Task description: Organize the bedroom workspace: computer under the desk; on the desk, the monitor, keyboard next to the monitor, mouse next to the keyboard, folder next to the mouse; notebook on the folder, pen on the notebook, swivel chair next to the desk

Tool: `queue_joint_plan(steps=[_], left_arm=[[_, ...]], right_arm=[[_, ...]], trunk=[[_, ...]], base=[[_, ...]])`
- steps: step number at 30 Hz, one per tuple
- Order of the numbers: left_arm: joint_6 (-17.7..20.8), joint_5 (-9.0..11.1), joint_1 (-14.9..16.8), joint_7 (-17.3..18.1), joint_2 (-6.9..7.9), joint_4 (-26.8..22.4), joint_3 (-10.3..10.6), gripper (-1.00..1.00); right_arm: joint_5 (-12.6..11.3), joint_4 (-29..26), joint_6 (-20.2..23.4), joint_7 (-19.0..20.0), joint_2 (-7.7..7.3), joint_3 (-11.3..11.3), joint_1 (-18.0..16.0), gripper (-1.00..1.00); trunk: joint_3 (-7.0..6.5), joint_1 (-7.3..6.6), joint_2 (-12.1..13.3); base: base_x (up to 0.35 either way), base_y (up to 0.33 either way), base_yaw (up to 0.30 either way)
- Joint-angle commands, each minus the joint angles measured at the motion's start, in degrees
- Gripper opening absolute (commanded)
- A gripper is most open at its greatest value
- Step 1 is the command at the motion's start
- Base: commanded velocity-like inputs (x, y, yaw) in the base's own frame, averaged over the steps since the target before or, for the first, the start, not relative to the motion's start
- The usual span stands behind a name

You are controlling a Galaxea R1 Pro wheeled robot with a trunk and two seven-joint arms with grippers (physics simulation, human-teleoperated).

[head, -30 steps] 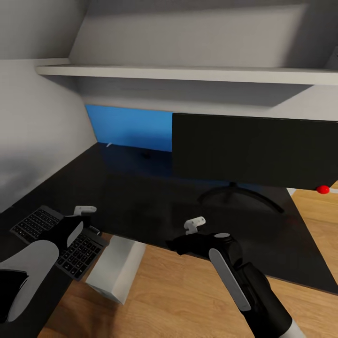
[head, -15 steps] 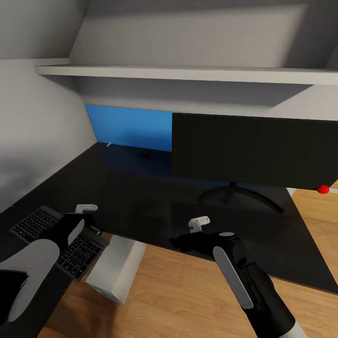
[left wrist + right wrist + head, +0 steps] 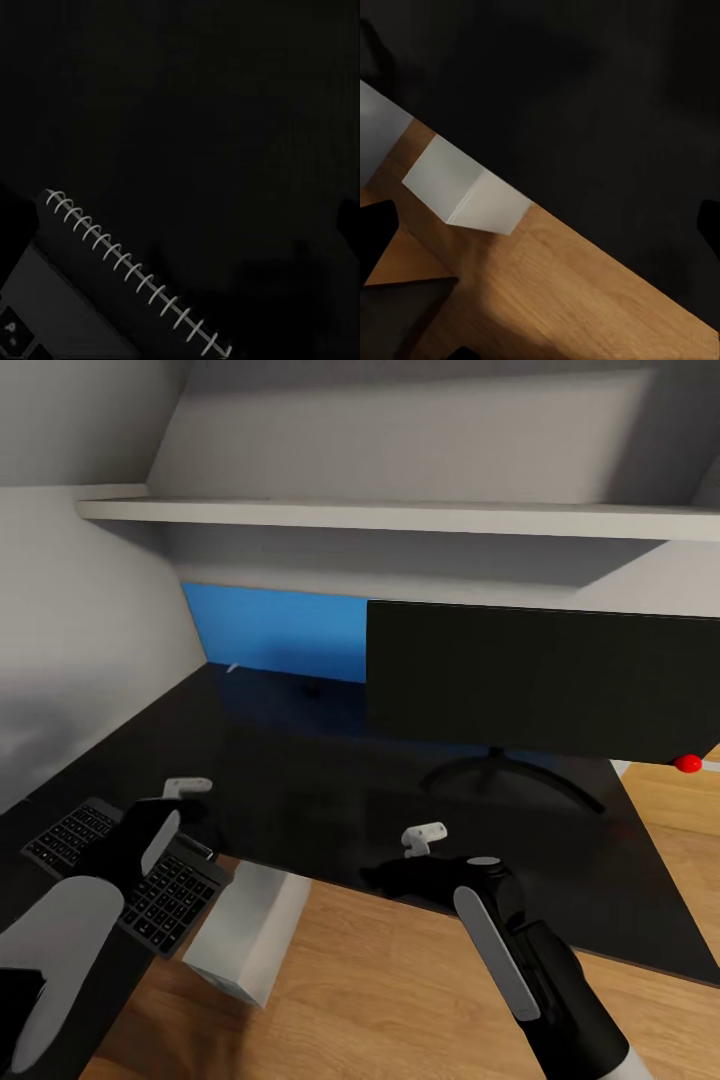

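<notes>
Since the frame a second ago, we see the left gripper (image 3: 178, 792) has risen a little and drawn slightly nearer the monitor, while the right gripper (image 3: 415, 847) has shifted a touch away from the keyboard and then held its place. The camera view itself has not changed.

We take the monitor (image 3: 540, 680) as our landmark. It stands upright on the bench (image 3: 300, 760) on its curved, spread black legs, with a small red dot at its lower corner. The keyboard (image 3: 125, 865) lies on the bench well apart from the monitor, at the bench's near edge, partly covered by our left arm. The left gripper hovers over the keyboard's end nearest the monitor; we cannot tell whether its jaws are apart or together. In the left wrist view a dark spiral-bound notebook (image 3: 135, 277) lies on the black surface, its wire coil running diagonally, with a corner of keyboard keys just beside it.

The right gripper hangs over the bench's front edge, in front of the monitor's base; its jaw state we cannot tell either. The light grey computer (image 3: 245, 930) sits on the wooden floor (image 3: 380, 990) at the bench's edge, between the keyboard and the right arm. A blue panel (image 3: 275, 630) runs along the wall behind the monitor, beneath a white shelf (image 3: 400, 515)
</notes>
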State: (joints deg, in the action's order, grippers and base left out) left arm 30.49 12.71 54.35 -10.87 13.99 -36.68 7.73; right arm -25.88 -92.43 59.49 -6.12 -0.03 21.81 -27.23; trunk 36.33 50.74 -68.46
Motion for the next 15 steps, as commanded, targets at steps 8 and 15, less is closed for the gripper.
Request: queue_joint_plan(steps=[8,15], left_arm=[[-0.6,2.1,0.0,-0.1,0.15,-2.7,-0.7,1.0],[-0.6,2.1,0.0,-0.1,0.15,-4.7,-0.7,1.0]], right_arm=[[-1.0,0.0,-0.4,-0.5,0.63,0.0,0.1,1.0],[-1.0,0.0,-0.4,-0.5,0.63,0.0,0.1,1.0]], trunk=[[0.05,0.0,0.0],[0.05,0.0,0.0]], base=[[0.0,0.0,0.0],[0.0,0.0,0.0]])
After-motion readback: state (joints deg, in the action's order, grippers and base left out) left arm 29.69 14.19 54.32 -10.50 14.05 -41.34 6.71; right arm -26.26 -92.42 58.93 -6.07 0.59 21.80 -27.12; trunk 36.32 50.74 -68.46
